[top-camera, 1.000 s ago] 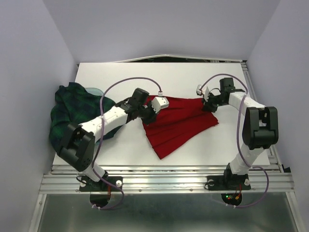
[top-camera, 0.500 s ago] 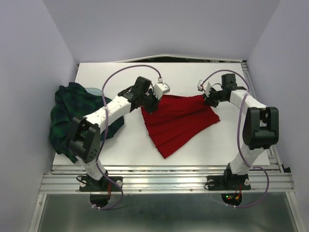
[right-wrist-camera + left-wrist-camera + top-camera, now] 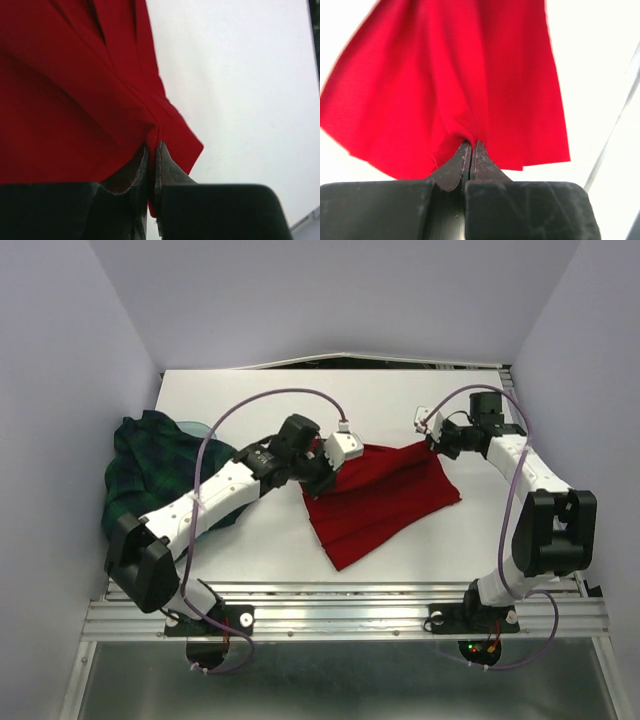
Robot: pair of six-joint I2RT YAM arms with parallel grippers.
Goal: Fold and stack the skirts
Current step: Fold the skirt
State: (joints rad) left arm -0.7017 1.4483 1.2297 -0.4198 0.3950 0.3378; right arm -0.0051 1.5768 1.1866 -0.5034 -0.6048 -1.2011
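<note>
The red pleated skirt hangs between my two grippers above the middle of the white table, its lower point near the front edge. My left gripper is shut on its left upper edge; the left wrist view shows the red skirt pinched between the closed jaws. My right gripper is shut on its right upper corner, with the red skirt clamped in the jaws. The green and navy plaid skirt lies crumpled at the table's left edge, partly under my left arm.
Lilac walls close in on the left, right and back. A metal rail frame runs along the near edge of the table. Purple cables loop above both arms.
Both grippers, holding the red skirt, rose and shifted slightly right; the skirt's top edge moved with them.
</note>
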